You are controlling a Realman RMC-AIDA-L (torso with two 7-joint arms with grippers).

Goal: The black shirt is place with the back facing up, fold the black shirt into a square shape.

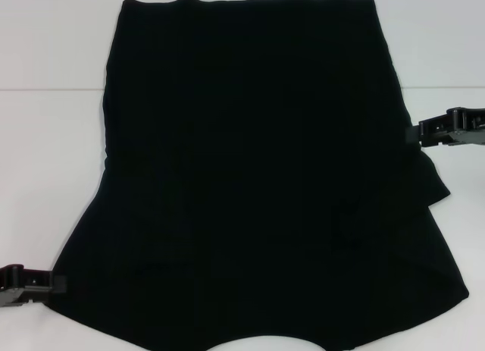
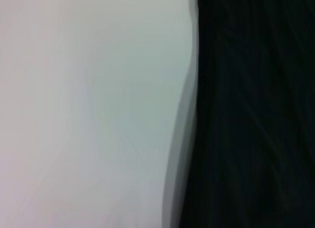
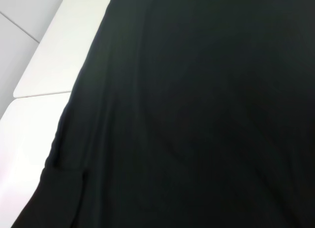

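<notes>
The black shirt point(image 1: 258, 177) lies flat on the white table point(image 1: 45, 139), plain side up, and fills most of the head view. Its sides are folded in at the top, and it flares wider toward the near edge. My left gripper point(image 1: 51, 282) sits low at the shirt's near left corner, touching the fabric edge. My right gripper point(image 1: 422, 133) reaches in at the shirt's right edge, just above a bunched fold point(image 1: 433, 180). The left wrist view shows the shirt's edge point(image 2: 246, 114) beside bare table. In the right wrist view, black cloth point(image 3: 197, 105) fills most of the picture.
A seam point(image 1: 49, 89) runs across the white table behind the shirt's left side; a second table panel point(image 3: 59, 65) shows in the right wrist view. Bare white surface lies to the left point(image 2: 88, 110) and right point(image 1: 455, 63) of the shirt.
</notes>
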